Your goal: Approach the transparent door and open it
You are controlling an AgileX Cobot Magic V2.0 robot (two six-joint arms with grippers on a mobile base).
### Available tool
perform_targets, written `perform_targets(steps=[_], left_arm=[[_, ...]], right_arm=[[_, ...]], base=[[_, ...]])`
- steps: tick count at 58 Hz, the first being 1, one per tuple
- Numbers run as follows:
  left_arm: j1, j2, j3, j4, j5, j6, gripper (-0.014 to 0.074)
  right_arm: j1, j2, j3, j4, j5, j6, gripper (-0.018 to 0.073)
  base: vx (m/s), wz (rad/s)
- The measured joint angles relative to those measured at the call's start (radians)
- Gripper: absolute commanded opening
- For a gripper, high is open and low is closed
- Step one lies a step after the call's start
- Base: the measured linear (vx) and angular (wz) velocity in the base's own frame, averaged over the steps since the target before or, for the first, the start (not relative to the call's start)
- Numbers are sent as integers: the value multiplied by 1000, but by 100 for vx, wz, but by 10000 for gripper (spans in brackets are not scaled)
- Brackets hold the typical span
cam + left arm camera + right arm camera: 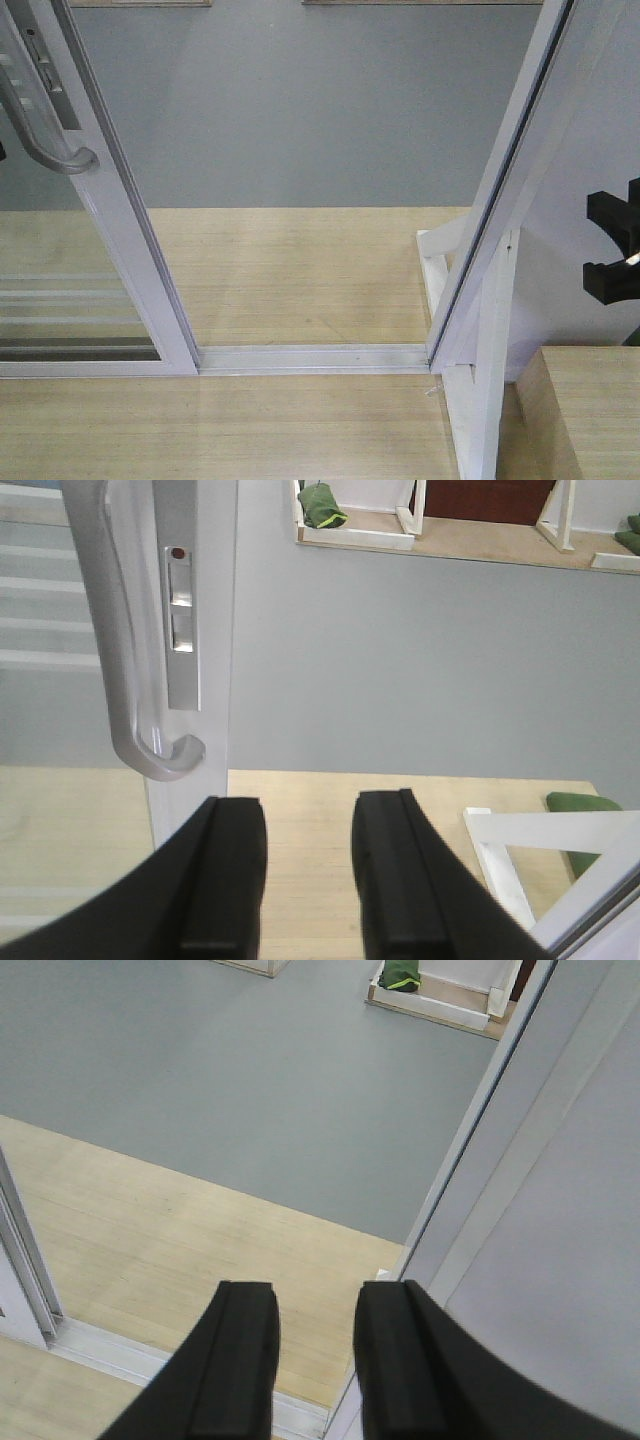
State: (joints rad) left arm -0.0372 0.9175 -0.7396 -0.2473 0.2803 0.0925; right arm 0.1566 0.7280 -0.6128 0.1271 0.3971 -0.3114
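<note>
The transparent door point(60, 300) stands at the left, slid aside, its white stile point(130, 230) leaning across the view. Thin white bars cross the glass low down. Its curved grey handle point(45, 130) shows at the top left. An open gap lies between the stile and the bare white frame post point(510, 180) on the right. In the left wrist view my left gripper point(310, 805) is open and empty, just below and right of the handle point(120, 660) and lock plate point(181, 620). My right gripper point(315, 1295) is open and empty beside the post point(500, 1160). It also shows black at the right of the front view point(612, 248).
A white floor track point(310, 358) crosses the doorway on light wood flooring, with grey floor beyond. A white angled brace point(480, 330) props the post. A wooden surface point(580, 410) lies at the bottom right. Green items point(322, 505) and white frames sit far off.
</note>
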Motion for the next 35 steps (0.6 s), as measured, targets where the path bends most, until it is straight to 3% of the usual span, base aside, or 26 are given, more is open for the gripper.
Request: perform_targets(steps=[5,10,19,27,31,35], left_arm=[[0,0,0,0,8,0,334],[-5,-3,7,2,17,-2,263],[-11,-81,59,-7,-3,-16,-11],[-11,-202,170,103,-152,-18,-8],[-11,-282,274,170,-273,-19,-7],[-9,-371,360,190,-393,-34,-7]], right_arm=[[0,0,0,0,0,0,286],[0,0,0,0,0,0,286],[0,0,0,0,1,0,286],[0,0,0,0,1,0,286],[0,0,0,0,1,0,286],[0,0,0,0,2,0,286]], base=[[0,0],[0,0],[0,0],[0,0],[0,0],[0,0]])
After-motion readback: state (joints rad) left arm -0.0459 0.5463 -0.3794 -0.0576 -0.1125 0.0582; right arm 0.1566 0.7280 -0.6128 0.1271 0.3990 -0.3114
